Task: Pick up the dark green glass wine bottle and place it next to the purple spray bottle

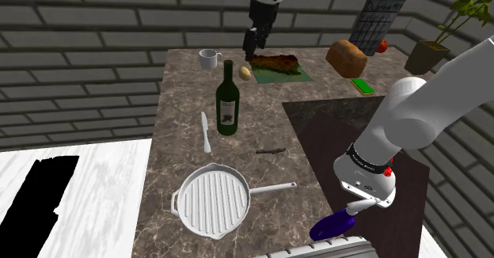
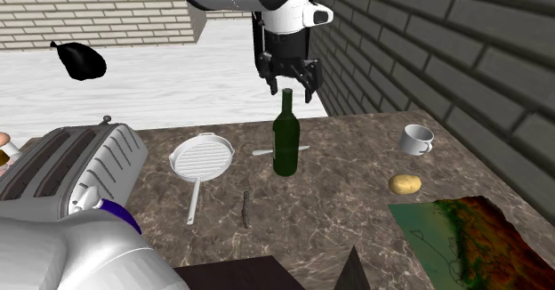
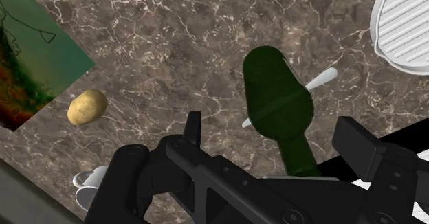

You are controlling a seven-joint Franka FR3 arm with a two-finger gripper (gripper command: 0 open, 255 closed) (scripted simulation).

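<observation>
The dark green wine bottle stands upright on the brown marbled counter, with a pale label on its side. In the second exterior view my gripper hangs open just above the bottle, its fingers on either side of the bottle's top without touching it. From the wrist view I look down on the bottle, whose neck rises between the spread fingers. The purple spray bottle lies near the counter's front, beside the arm's base; a part of the purple spray bottle shows by the toaster.
A white grill pan, a white knife and a small dark stick lie near the bottle. Behind it are a mug, a potato and a green-brown mat. A toaster stands at the front, with a dark panel beside the bottle.
</observation>
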